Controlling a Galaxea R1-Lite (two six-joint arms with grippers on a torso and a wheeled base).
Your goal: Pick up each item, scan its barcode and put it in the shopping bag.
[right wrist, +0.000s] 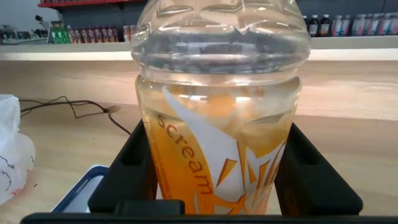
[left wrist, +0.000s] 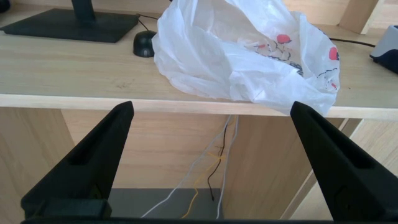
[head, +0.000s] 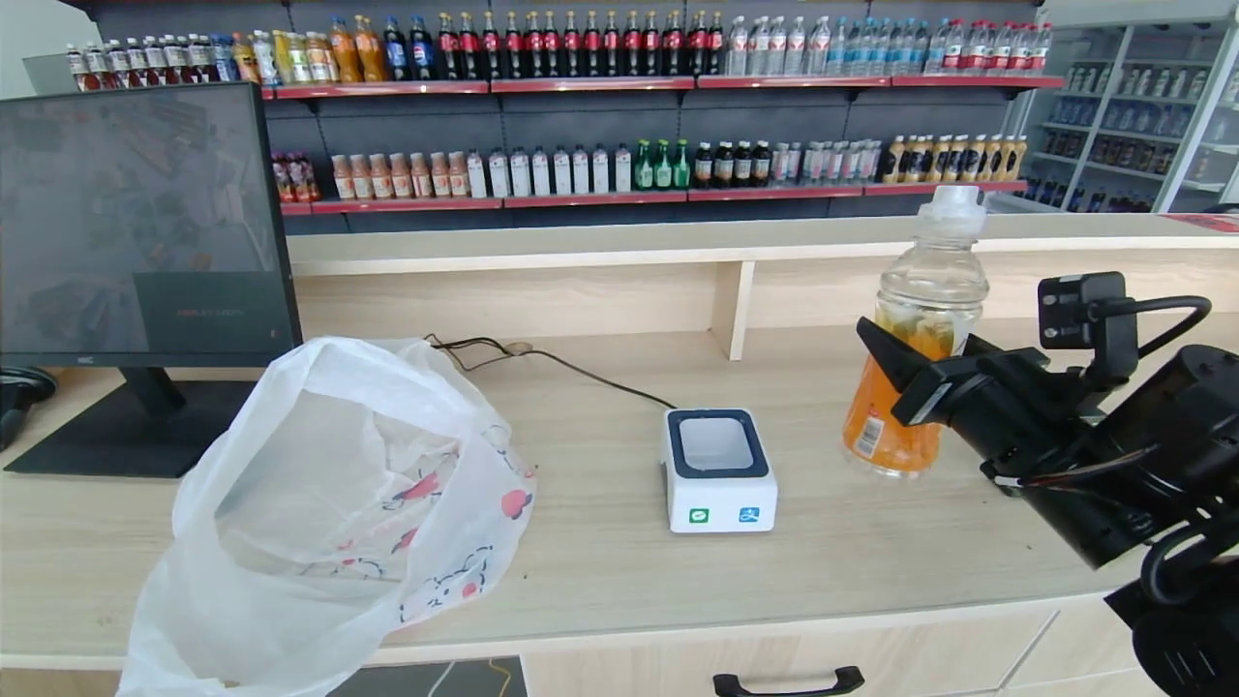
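Your right gripper (right wrist: 217,143) has its jaws closed around the bottle (head: 920,319): one dark finger lies against each flank of the orange lower body, with no gap that you can make out. The bottle stands upright, long axis vertical and white cap on top, and its base is held up off the counter (head: 871,552). From those jaws the scanner (head: 718,468) lies toward your left, near but apart, window facing up. The shopping bag (head: 339,503) sits slumped and open beyond it, so the scanner comes between bottle and bag. The right arm is plainly the nearer one. A small white patch low on the bottle's side may be the barcode; it likely has to be tipped toward the window. Your left gripper (left wrist: 211,109) hangs wide open and empty, just above counter height in front of the bag
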